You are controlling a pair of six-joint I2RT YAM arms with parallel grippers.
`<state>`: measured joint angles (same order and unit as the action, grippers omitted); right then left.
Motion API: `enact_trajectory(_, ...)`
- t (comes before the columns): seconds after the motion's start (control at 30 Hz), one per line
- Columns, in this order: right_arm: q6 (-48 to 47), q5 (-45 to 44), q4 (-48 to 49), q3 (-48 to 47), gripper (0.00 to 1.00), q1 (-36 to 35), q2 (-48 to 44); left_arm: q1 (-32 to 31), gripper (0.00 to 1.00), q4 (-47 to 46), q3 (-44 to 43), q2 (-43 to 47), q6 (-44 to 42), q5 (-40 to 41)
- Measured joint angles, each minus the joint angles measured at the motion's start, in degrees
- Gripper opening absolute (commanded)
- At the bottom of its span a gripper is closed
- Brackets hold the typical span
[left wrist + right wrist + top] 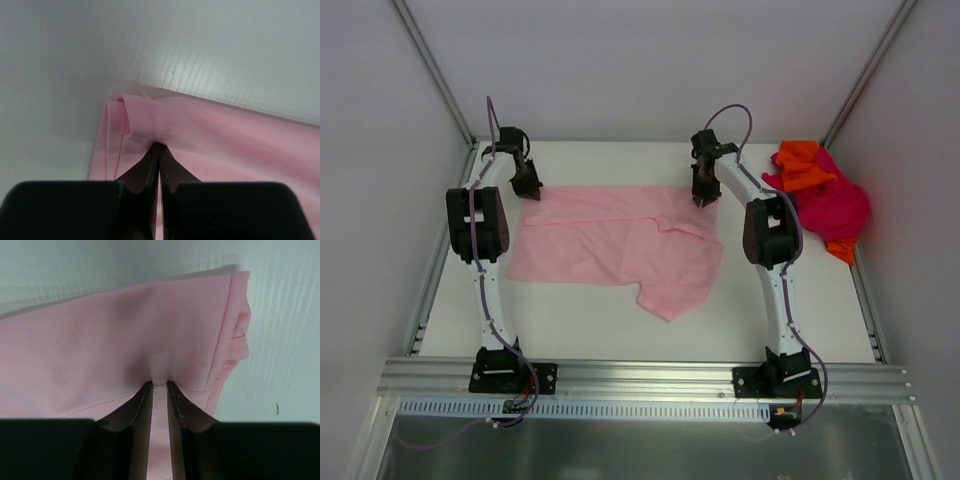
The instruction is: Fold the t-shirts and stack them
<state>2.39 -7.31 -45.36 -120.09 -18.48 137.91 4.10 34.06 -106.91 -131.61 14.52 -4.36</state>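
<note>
Left jaws are closed on a far corner of the pink t-shirt [620,245], right jaws are part open at the other.

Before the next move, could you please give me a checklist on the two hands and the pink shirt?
1. Left hand shut on the pink shirt's far edge: ok.
2. Right hand shut on the same edge: not yet, part open.
3. Shirt lying square: not ok, a flap juts out at the near edge.
4. Orange and magenta pile apart from the shirt: ok.
5. Layers pinched by the left hand: cannot tell.
</note>
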Motion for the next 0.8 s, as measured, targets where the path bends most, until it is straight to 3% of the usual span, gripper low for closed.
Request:
enact_trajectory(0.3,-0.96,0.07,-2.19,-10.75,0.25,1.70,5.99,0.00,0.00,2.86,-10.32,-5.88,1.27,-1.51)
enact_trajectory(0.47,-2.40,1.81,-1.86,-12.74,0.37,3.34,6.95,0.00,0.02,2.80,-13.53,-7.69,1.38,-1.92)
enact_trajectory(0.5,-2.97,2.82,-1.70,-12.87,0.41,3.52,6.91,0.00,0.07,2.82,-13.51,-7.65,1.33,-2.16)
enact_trajectory(0.53,-3.65,4.15,-1.38,-12.90,0.54,3.72,6.71,0.00,0.14,2.82,-13.49,-7.48,1.27,-2.43)
enact_trajectory(0.57,-4.31,5.38,-1.07,-12.90,0.59,3.87,6.34,0.00,0.23,2.71,-13.29,-7.13,1.05,-2.67)
enact_trajectory(0.6,-5.42,6.51,-0.76,-12.90,0.65,3.91,5.70,0.00,0.46,2.51,-12.72,-6.25,0.74,-2.71)
enact_trajectory(0.63,-6.54,7.37,-0.46,-12.87,0.78,3.85,4.81,0.00,0.59,2.54,-11.82,-5.01,0.50,-2.71)
enact_trajectory(0.7,-8.35,8.76,0.13,-12.85,0.94,3.48,1.84,0.00,0.78,2.54,-10.36,-1.46,-0.37,-2.64)
enact_trajectory(0.8,-10.16,12.20,3.08,-11.26,1.00,2.58,-7.96,0.00,0.82,1.25,-6.67,8.11,-0.66,-2.69)
